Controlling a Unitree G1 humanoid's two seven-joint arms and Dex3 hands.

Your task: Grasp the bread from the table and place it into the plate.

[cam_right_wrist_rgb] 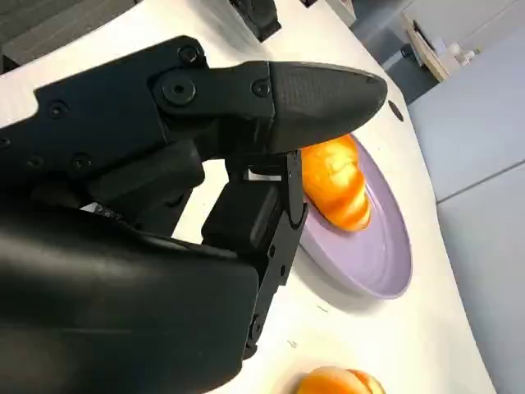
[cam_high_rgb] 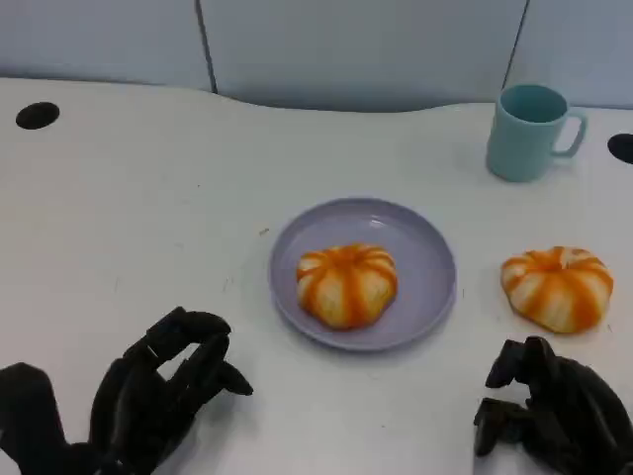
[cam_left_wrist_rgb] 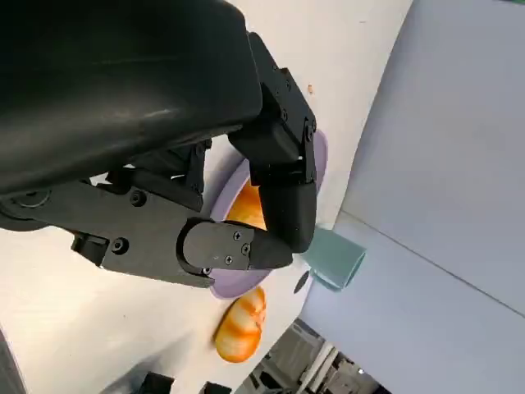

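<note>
An orange-and-white striped bread (cam_high_rgb: 346, 285) lies in the middle of the lavender plate (cam_high_rgb: 425, 247). A second, similar bread (cam_high_rgb: 557, 287) sits on the table to the right of the plate. My right hand (cam_high_rgb: 554, 416) rests low on the table just in front of that second bread, fingers loosely curled and holding nothing. My left hand (cam_high_rgb: 148, 396) hovers at the front left, well clear of the plate, also holding nothing. The left wrist view shows my left hand (cam_left_wrist_rgb: 164, 123), the plate (cam_left_wrist_rgb: 320, 152) and both breads (cam_left_wrist_rgb: 246, 205) (cam_left_wrist_rgb: 242, 324). Past my right hand (cam_right_wrist_rgb: 164, 205), the right wrist view shows the plate (cam_right_wrist_rgb: 369, 238) with its bread (cam_right_wrist_rgb: 336, 180).
A teal mug (cam_high_rgb: 529, 131) stands at the back right, behind the loose bread. Two dark round holes (cam_high_rgb: 37, 115) (cam_high_rgb: 623, 148) mark the tabletop at the far left and far right. A pale wall runs behind the table's far edge.
</note>
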